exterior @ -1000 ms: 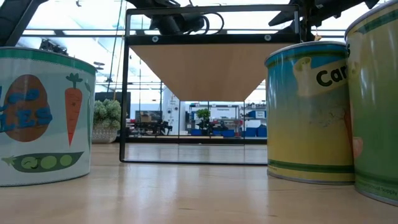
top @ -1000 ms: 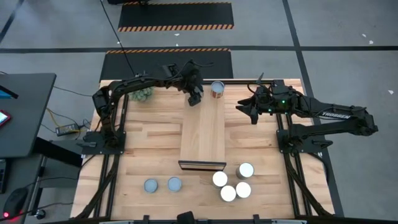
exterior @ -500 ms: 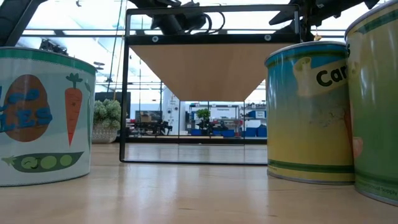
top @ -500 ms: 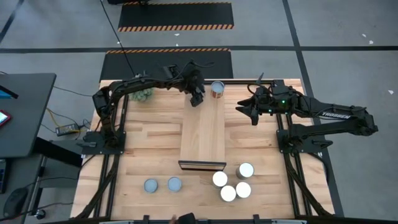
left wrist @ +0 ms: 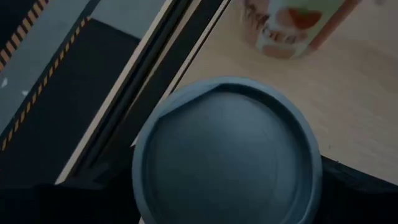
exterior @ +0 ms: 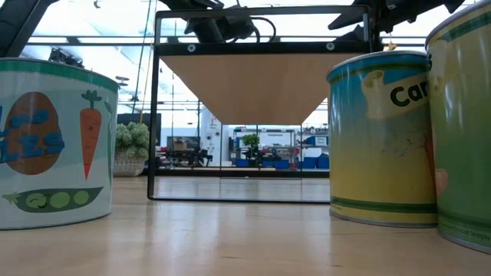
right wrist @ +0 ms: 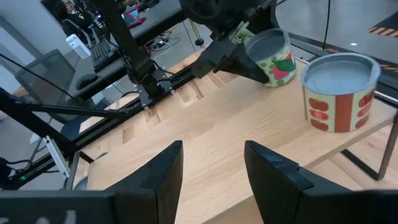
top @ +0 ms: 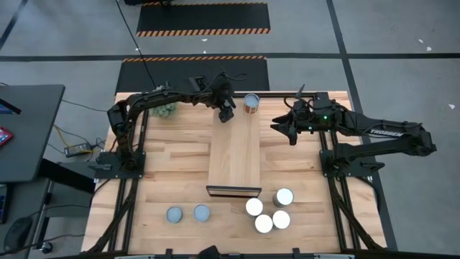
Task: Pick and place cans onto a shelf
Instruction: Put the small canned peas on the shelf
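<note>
My left gripper (top: 227, 109) is shut on a can (right wrist: 268, 50) with a blue-grey top (left wrist: 227, 152) and a green and red label, over the far end of the shelf (top: 233, 155). A second can (top: 251, 103) with a tomato label (right wrist: 339, 90) stands on its base on the shelf's far right corner, beside the held one. My right gripper (top: 284, 129) is open and empty, right of the shelf; its fingers (right wrist: 161, 171) point toward both cans. Two blue-grey-topped cans (top: 188, 214) and several white-topped cans (top: 269, 212) stand on the tabletop near the front edge. My left gripper pinches the can's side wall (right wrist: 252, 53) between its two fingers, which stand on opposite sides just below the top rim (left wrist: 146, 186). The fingers come from above, slanting in from the table's left. The can is about upright; whether its base touches the shelf I cannot tell.
A green plant ball (top: 167, 108) sits at the far left of the tabletop. The shelf stands raised on a dark frame (exterior: 153, 115), with free room under it. In the low view the near cans (exterior: 54, 142) (exterior: 380, 138) stand close to the camera.
</note>
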Motion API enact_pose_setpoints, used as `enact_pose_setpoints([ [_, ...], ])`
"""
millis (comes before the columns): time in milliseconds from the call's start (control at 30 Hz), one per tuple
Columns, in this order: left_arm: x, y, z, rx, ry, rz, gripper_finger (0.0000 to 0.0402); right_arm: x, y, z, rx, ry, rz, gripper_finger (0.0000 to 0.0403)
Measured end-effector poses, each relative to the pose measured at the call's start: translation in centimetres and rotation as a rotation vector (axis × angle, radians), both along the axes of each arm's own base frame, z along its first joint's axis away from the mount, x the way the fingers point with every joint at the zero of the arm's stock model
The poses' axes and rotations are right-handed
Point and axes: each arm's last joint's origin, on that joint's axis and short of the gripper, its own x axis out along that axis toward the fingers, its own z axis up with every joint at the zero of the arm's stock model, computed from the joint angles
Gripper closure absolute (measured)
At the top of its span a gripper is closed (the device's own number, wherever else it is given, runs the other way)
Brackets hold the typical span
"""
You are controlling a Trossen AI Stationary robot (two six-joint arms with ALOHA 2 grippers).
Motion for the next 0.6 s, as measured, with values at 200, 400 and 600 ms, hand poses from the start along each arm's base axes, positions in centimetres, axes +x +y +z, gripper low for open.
enact_pose_setpoints([
  [200, -0.3, -0.1, -0.4, -0.036, 0.028, 0.045, 0.0072, 1.1, -0.3, -0.2, -0.032, -0.007, 0.005, 0.0224],
  [400, -0.2, -0.3, 0.5, 0.011, 0.055, 0.101, 0.0026, 1.2, -0.4, 0.1, -0.058, -0.039, -0.019, 0.0224],
  [600, 0.3, -0.4, 3.5, 0.032, -0.043, 0.072, 0.0021, 1.1, -0.4, 0.3, -0.037, -0.056, -0.024, 0.0224],
])
